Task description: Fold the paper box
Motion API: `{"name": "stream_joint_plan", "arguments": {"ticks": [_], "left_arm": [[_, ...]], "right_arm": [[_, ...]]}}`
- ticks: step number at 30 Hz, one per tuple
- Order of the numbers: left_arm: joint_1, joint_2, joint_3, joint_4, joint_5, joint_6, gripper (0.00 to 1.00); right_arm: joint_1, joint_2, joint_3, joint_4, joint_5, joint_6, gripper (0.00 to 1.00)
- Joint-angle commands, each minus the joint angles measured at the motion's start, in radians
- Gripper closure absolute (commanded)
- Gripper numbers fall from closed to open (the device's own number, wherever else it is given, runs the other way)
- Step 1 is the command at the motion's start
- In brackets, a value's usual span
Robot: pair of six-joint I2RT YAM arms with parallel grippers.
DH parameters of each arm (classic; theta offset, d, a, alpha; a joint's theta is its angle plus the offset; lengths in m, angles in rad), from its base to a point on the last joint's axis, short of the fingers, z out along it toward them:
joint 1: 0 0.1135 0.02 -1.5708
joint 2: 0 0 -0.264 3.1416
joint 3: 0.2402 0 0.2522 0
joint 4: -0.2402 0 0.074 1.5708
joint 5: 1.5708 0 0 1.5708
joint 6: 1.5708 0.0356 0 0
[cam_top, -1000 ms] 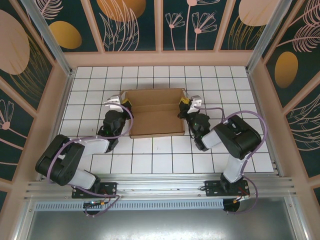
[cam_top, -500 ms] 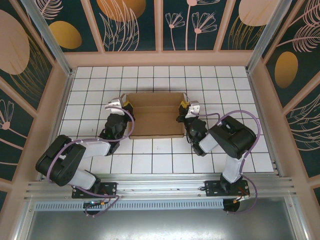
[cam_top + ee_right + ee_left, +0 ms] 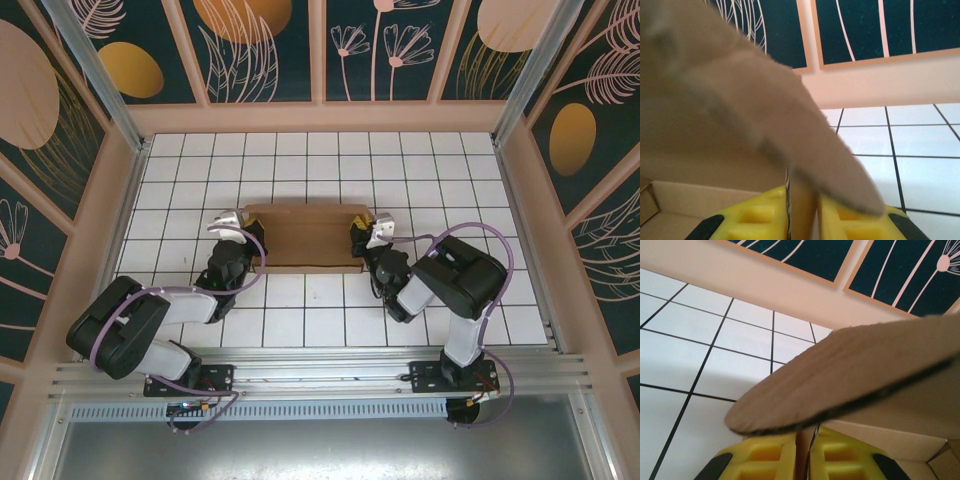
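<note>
The paper box [image 3: 305, 240] is brown corrugated cardboard, lying mid-table with its lid still open. My left gripper [image 3: 244, 222] is at its left end and my right gripper [image 3: 364, 228] at its right end. In the left wrist view the yellow fingers [image 3: 770, 457] pinch a thin side wall, gripper [image 3: 807, 450], under a rounded lid flap [image 3: 855, 370]. The right wrist view has the right gripper [image 3: 802, 210] with a cardboard wall filling the gap between its fingers [image 3: 755, 217], below a blurred flap [image 3: 740, 100].
White tiled floor [image 3: 320, 325] surrounds the box. Peach walls with dark floral panels [image 3: 320, 115] close in the back and sides. An aluminium rail [image 3: 320, 375] carries the arm bases at the near edge.
The open box lid has swung down and forward, so the box now looks shallower from above. Both grippers came toward the near edge with the box ends.
</note>
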Motion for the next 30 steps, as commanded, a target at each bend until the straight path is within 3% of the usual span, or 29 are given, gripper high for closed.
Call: {"name": "stream_joint_plan", "arguments": {"ticks": [1, 7, 18, 24, 30], "left_arm": [[-0.012, -0.014, -0.027, -0.041, 0.021, -0.035, 0.89], [-0.012, -0.024, -0.055, -0.055, -0.013, -0.045, 0.91], [-0.012, -0.038, -0.038, -0.099, -0.070, -0.024, 0.93], [-0.012, -0.029, -0.021, -0.115, -0.062, -0.018, 0.94], [-0.012, -0.029, 0.001, -0.140, -0.065, -0.009, 0.94]], "right_arm": [[0.018, 0.013, -0.029, 0.084, -0.008, 0.021, 0.80], [0.019, 0.007, -0.070, 0.085, -0.015, 0.022, 0.75], [0.009, -0.126, -0.134, 0.082, -0.102, -0.026, 0.54], [0.006, -0.271, -0.219, 0.076, -0.177, -0.005, 0.55], [0.004, -0.479, -0.314, -0.005, -0.158, 0.082, 0.67]]}}
